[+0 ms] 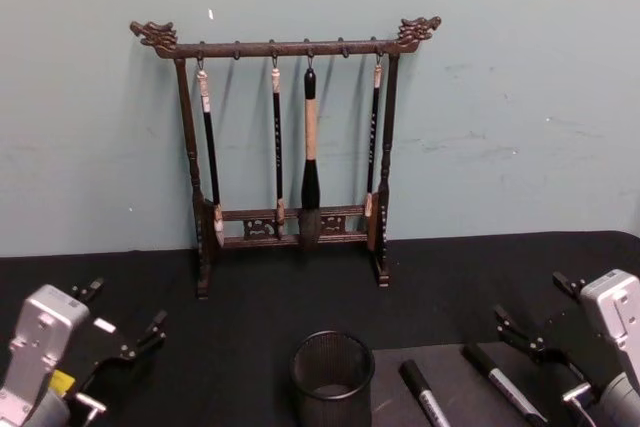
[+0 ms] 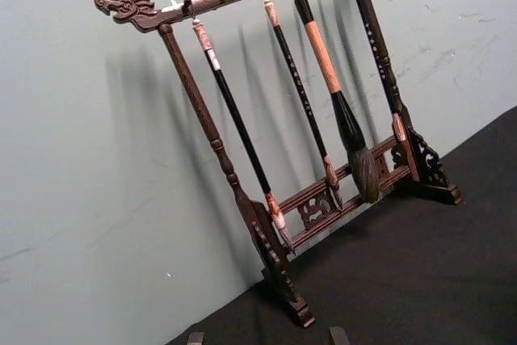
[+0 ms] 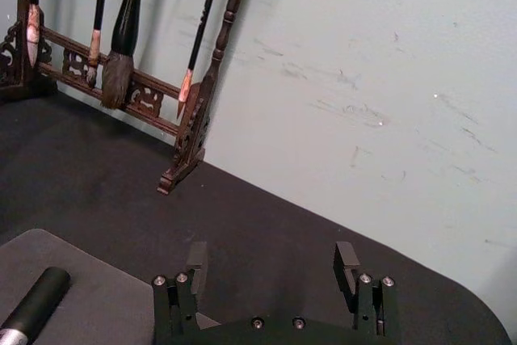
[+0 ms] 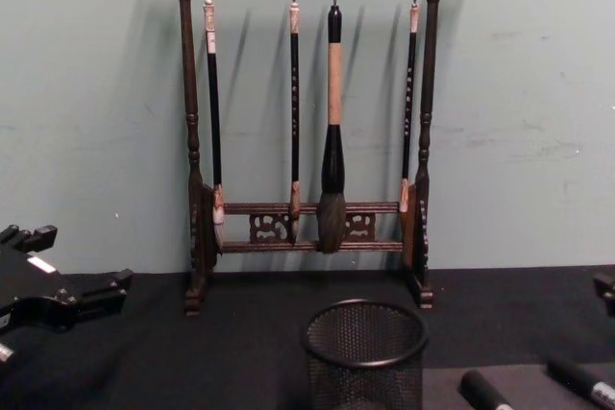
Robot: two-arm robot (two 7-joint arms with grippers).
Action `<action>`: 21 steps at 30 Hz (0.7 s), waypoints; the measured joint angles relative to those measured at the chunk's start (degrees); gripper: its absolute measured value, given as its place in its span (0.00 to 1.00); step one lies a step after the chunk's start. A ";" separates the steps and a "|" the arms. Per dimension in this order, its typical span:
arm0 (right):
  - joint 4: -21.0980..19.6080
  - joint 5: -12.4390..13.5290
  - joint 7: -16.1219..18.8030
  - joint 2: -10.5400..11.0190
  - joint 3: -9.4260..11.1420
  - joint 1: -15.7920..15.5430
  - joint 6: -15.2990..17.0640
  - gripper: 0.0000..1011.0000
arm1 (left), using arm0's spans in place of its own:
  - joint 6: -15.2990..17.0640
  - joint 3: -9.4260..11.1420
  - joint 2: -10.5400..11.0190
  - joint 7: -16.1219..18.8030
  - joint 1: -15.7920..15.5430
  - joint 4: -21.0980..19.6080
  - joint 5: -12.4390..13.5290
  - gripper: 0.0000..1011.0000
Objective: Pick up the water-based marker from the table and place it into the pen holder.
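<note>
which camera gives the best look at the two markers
The head view: the left marker and right marker lie on the grey mat right of the pen holder, much of each body visible. The chest view catches just their ends; the right wrist view, one end.

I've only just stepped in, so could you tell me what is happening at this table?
Nothing is being handled yet. A marker and a second marker lie on the grey mat, just right of the pen holder. The left claw and right claw sit open at either side of the table, holding nothing. A brush rack stands behind.
</note>
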 joint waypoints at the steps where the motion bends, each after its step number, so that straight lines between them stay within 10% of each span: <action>1: -0.23 0.01 0.32 -0.13 0.44 -0.23 0.11 0.99 | 0.00 0.00 0.00 0.00 0.00 0.00 0.00 0.99; 21: -7.86 3.03 4.65 -0.25 4.99 -4.96 9.35 0.99 | 0.00 0.00 0.00 0.00 0.00 0.00 0.00 0.99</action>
